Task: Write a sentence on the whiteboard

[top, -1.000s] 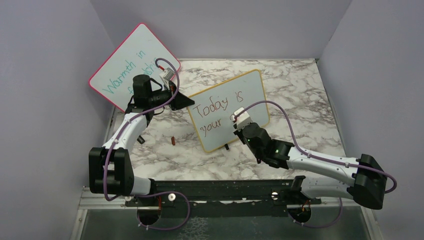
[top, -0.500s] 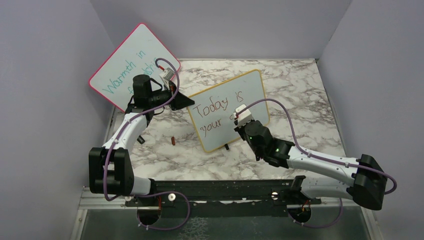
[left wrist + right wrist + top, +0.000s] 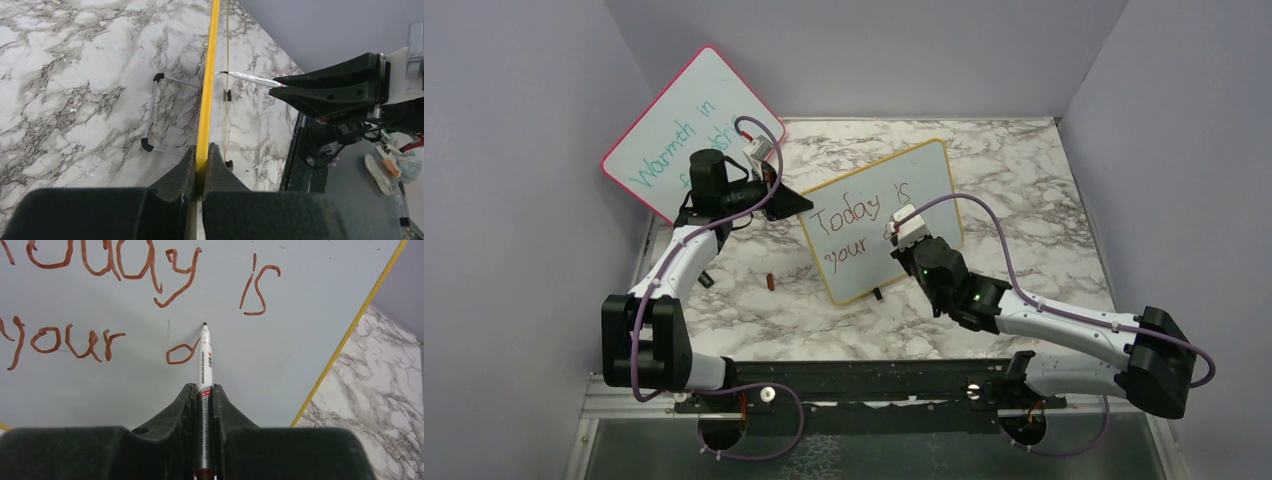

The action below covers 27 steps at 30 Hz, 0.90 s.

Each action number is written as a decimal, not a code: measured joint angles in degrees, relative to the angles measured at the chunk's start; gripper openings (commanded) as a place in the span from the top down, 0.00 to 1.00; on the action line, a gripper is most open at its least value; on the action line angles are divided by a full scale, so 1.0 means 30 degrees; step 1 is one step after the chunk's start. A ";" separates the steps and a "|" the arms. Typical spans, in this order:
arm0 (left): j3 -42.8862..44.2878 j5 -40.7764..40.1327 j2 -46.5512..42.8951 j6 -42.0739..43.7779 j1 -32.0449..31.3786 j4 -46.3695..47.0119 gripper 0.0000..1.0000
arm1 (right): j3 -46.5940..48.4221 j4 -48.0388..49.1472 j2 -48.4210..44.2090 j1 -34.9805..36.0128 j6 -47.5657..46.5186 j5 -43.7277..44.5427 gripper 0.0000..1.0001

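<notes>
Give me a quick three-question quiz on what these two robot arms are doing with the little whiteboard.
1. True or false: the left gripper is clamped on the yellow edge of the whiteboard.
2. What does the right gripper hold? A. an eraser B. a marker C. a cloth
3. Fill in: the sentence reads "Today is ____", plus one started letter.

Key: 1 true; 2 B; 3 your.

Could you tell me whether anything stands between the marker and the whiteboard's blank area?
Nothing visible does. The right end effector holds the marker with its tip at the whiteboard, beside the unfinished letter; the surface to the right of it is unmarked and unobstructed.
</notes>
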 measured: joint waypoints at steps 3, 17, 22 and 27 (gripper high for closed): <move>0.0000 0.0000 0.0000 0.0000 0.0000 0.0000 1.00 | 0.0000 -0.0066 0.0000 -0.0007 0.0095 -0.0007 1.00; 0.0000 0.0000 0.0000 0.0000 0.0000 0.0000 1.00 | 0.0000 -0.1814 -0.0437 -0.0007 0.1355 -0.0605 1.00; 0.0000 0.0000 0.0000 0.0000 0.0000 0.0000 1.00 | 0.0000 -0.2448 -0.0532 -0.0007 0.1661 -0.0801 0.99; 0.0000 0.0000 0.0000 0.0000 0.0000 0.0000 1.00 | -0.0015 -0.2900 -0.0590 -0.0007 0.1865 -0.0867 1.00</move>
